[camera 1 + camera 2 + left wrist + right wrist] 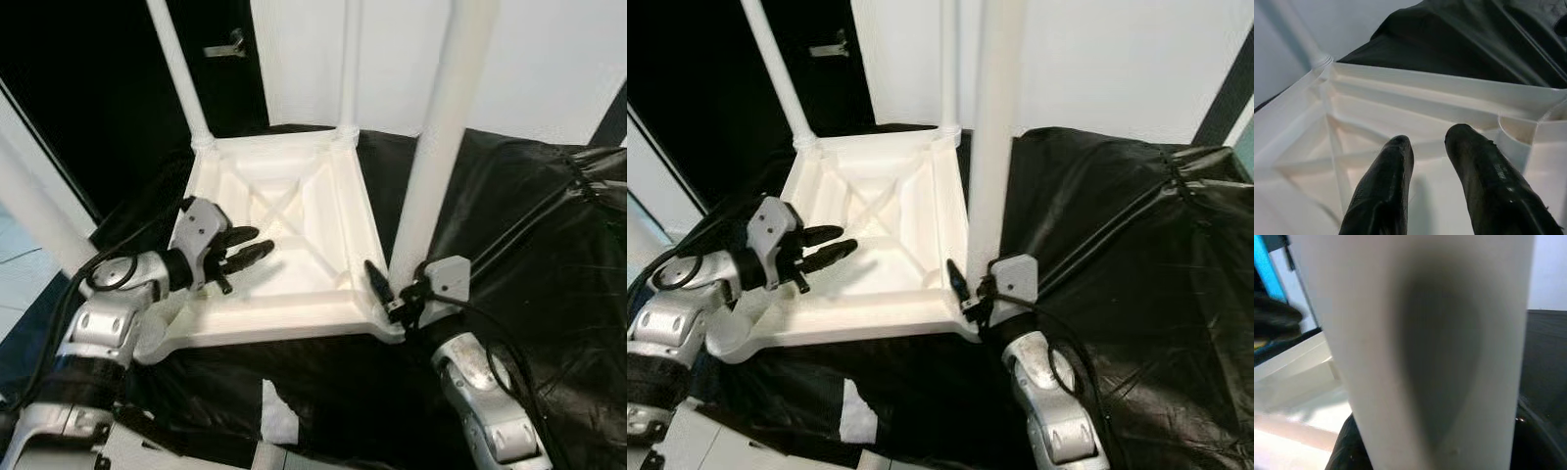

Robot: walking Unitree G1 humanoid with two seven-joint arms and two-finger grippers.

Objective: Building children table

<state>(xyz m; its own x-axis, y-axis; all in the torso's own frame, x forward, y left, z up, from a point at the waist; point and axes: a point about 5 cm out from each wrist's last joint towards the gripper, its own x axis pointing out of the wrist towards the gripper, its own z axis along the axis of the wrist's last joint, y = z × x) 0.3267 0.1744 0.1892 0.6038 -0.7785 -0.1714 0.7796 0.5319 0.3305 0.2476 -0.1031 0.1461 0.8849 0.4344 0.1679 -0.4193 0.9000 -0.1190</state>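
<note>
Table (pixel 284 225) upturned, right tool (pixel 390 294) gripping leg (pixel 436 147)

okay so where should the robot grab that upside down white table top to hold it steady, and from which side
Probably the raised near rim of the table top, taken from the robot's own side, with one finger inside the recess and one outside. The rim stands up like a thin wall, and the left gripper already hovers open over the recess beside it.

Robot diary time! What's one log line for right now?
white plastic table top: upside down on black sheet | left gripper: open, over underside | right gripper: at near-right white round leg, grip unclear
</note>
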